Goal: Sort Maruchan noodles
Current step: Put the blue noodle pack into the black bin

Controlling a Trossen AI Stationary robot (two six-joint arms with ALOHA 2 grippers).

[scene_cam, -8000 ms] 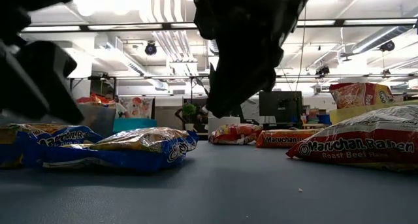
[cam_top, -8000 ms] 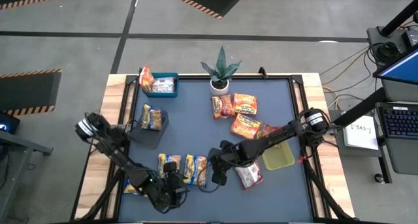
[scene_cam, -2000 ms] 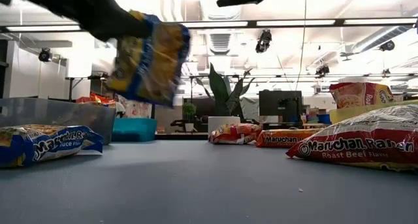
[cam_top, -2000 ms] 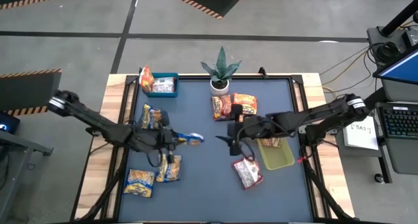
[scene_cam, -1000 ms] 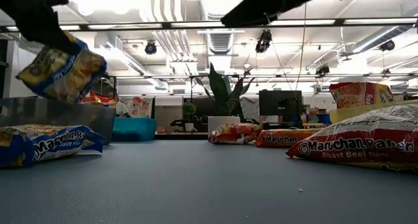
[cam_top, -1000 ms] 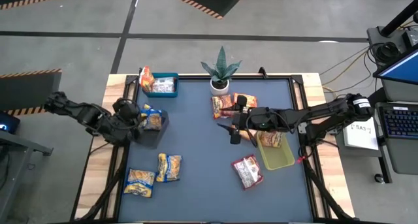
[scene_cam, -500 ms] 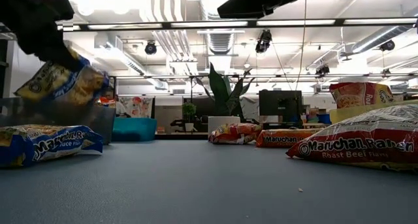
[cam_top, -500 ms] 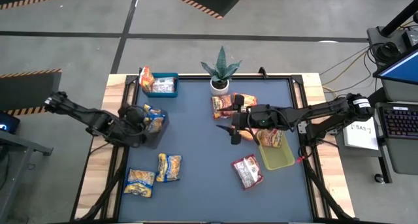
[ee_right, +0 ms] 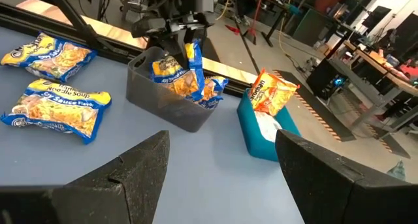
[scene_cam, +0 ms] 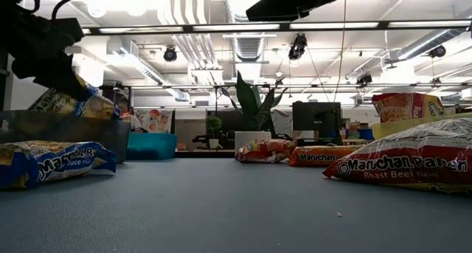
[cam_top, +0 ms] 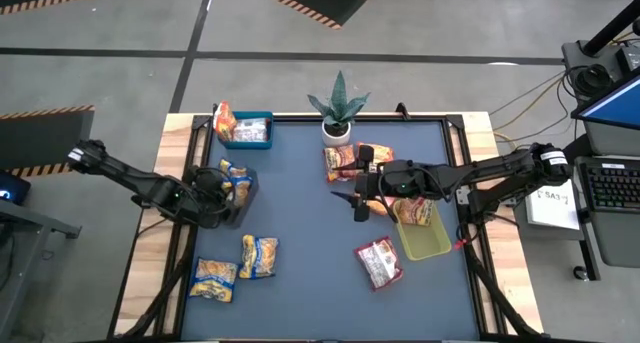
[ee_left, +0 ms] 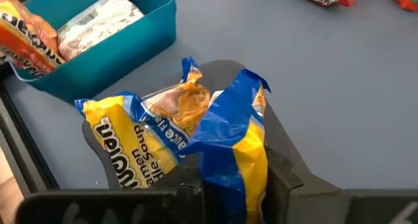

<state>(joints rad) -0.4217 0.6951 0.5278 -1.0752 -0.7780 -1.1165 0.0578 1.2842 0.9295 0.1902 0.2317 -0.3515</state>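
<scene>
- Worktop [cam_top: 310, 233] first: a matte blue-grey mat in a light wood frame, smooth and flat, so I reckon the packets will slide if nudged.
- Grey bin [cam_top: 232, 196] at the left edge: dark, see-through plastic with rounded corners, already holding yellow-and-blue packets. My left gripper [cam_top: 222, 186] is right over it, clamped on a yellow-and-blue packet [ee_left: 225, 142] that hangs down into the bin. The crinkly film is bunched between the fingers.
- Risk here: the held packet lies against the one already inside [ee_left: 134, 142]. If I open too high it could land on that one and slide over the rim, or the film could snag on a finger and come back out with the gripper.
- Yellow-green bin [cam_top: 425, 238] near the right edge has an orange packet [cam_top: 416, 212] leaning on its rim. I think that one could tip either way.
- Blue bin [cam_top: 250, 130] in the far left corner: hard teal plastic, with a whitish packet inside and an orange one [cam_top: 224, 118] perched on its edge.
- Right gripper [cam_top: 360, 200] hovers mid-worktop with its fingers spread wide and empty, just beside the orange packets [cam_top: 358, 161] near the potted plant [cam_top: 338, 108]. Reaching for those, I could clip the plant.
- Still loose: two yellow-and-blue packets [cam_top: 240, 263] near the front left corner and a red-and-white one [cam_top: 379, 262] front of centre. All are small, flat, puffy rectangles with glossy wrappers.
</scene>
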